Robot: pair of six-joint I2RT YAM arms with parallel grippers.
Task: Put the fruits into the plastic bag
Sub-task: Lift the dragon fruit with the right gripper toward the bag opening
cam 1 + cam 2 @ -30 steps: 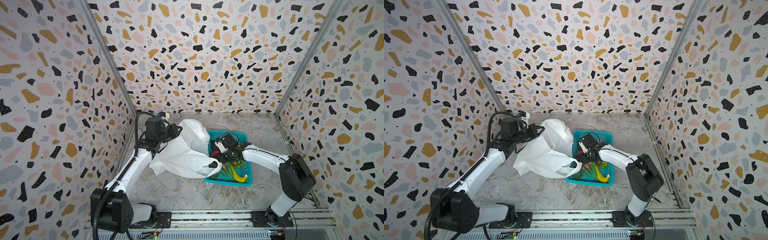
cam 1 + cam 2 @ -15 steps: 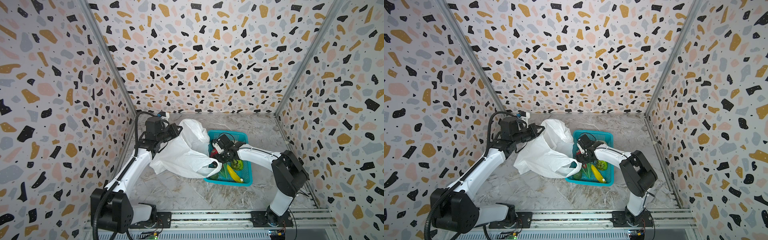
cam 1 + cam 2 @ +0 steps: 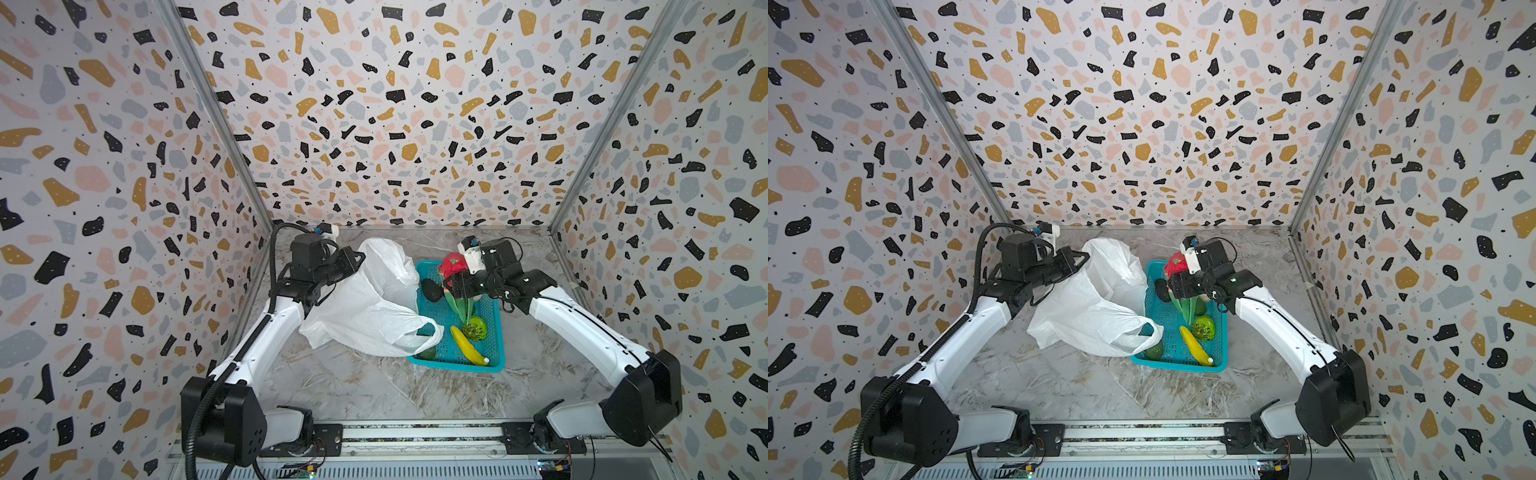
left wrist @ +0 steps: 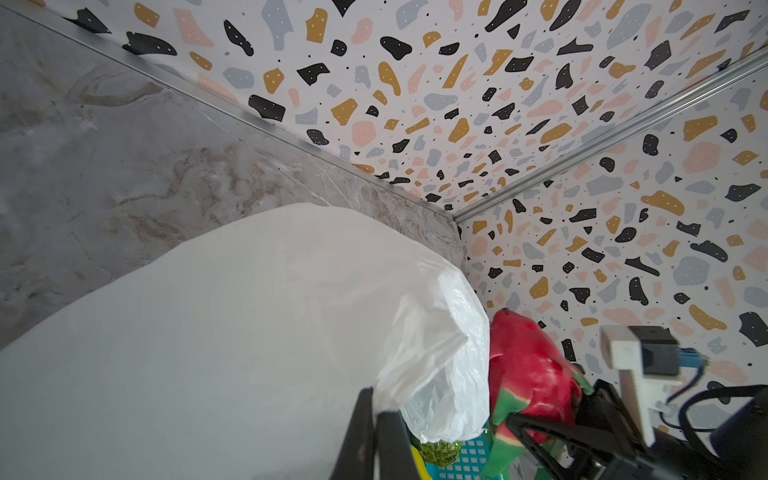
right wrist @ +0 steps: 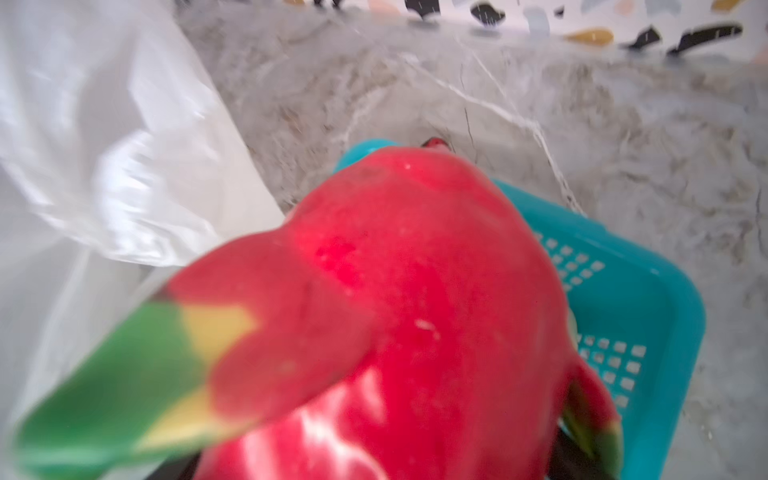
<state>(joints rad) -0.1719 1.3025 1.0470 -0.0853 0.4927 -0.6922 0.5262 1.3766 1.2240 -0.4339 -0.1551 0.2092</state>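
Note:
The white plastic bag (image 3: 374,299) (image 3: 1092,307) lies slumped left of the basket, one loop handle draped over the basket's near corner. My left gripper (image 3: 357,259) (image 4: 380,409) is shut on the bag's upper edge and holds it up. My right gripper (image 3: 451,278) (image 3: 1173,278) is shut on a red fruit (image 3: 453,266) (image 5: 415,311) with green tips, lifted over the basket's far end; the fruit hides its fingers in the right wrist view. In the basket lie a yellow banana (image 3: 467,345), a dark maroon ball (image 3: 432,289), a bumpy green fruit (image 3: 475,328) and a dark green one (image 3: 427,353).
The teal perforated basket (image 3: 457,368) (image 5: 648,299) stands right of centre on the marble floor. A long green leafy piece (image 3: 459,305) lies under my right gripper. Patterned walls close in on three sides, and the left arm is near the back left corner.
My right gripper was low in the basket; now it has risen toward the basket's far end with the red fruit in it. The left arm and the bag have stayed put.

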